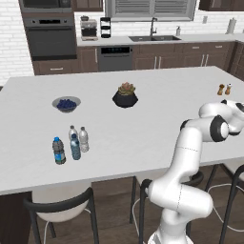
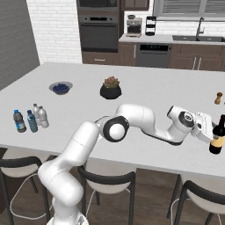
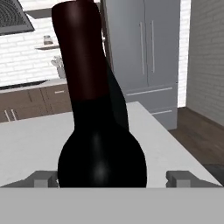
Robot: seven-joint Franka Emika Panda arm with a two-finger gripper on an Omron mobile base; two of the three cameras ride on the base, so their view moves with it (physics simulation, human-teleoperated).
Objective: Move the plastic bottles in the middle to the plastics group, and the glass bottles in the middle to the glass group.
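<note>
- At the right edge of my right base view, the gripper (image 2: 214,134) has its fingers either side of the small dark, nearly black glass bottle (image 2: 215,136); they are still open around it.
- That bottle fills my hand view's centre, upright.
- The two tiny brown wooden mills stand upper right in the left base view.

The arm (image 2: 88,145) is glossy white, built of fat rounded segments with dark grey discs capping the joints. Thin seam lines ring the links. Its hand (image 2: 200,125) looks boxy and white, with 2 small grey fingertips (image 3: 43,178).
</note>
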